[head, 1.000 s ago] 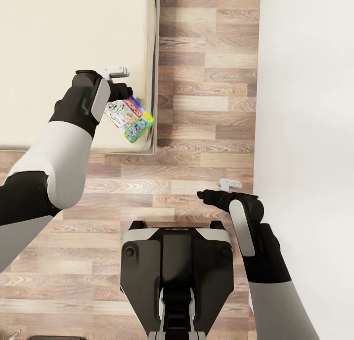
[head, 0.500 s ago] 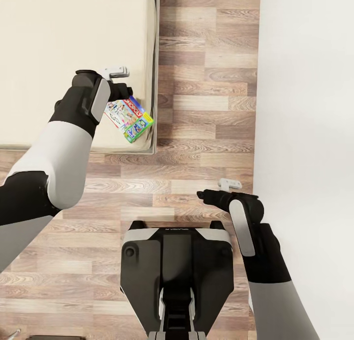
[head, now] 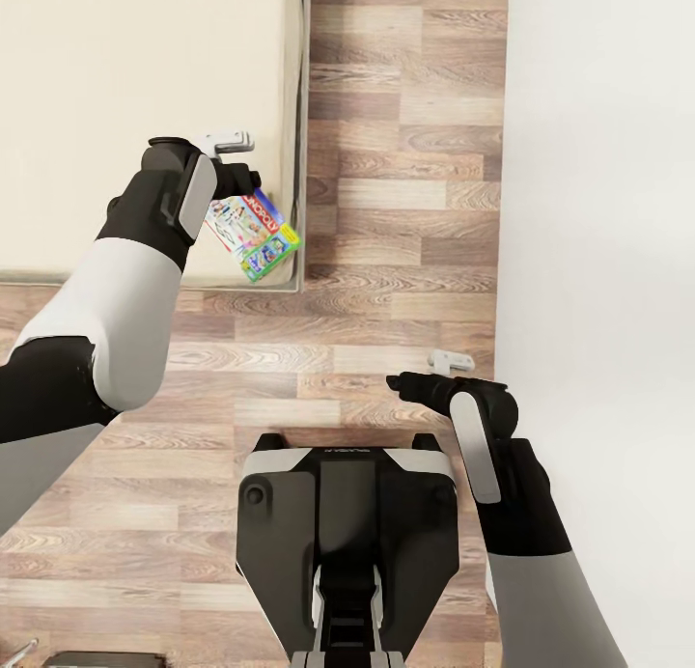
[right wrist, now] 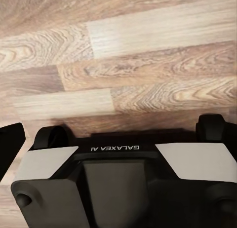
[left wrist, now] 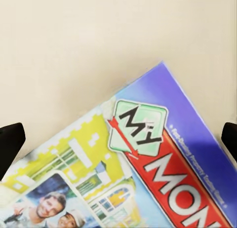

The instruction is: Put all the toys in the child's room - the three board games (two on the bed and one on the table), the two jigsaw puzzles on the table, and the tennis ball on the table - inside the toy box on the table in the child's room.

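Floor and bed shifted slightly in the head picture, so the robot moved; arms and board game [head: 254, 233] sit as before. Board game is held above the corner of the bed [head: 116, 79], by its edge. Left gripper [head: 241, 180] holds it; left wrist view shows fingertips [left wrist: 11, 144] wide apart, board game clamped between them, box lettering legible [left wrist: 148, 173]. Right gripper [head: 398, 384] hovers over wood floor [head: 405, 166]; right wrist view shows one fingertip [right wrist: 10, 146], robot base [right wrist: 123, 183] below; spread cannot be told. White wall [head: 598, 214] on the right.
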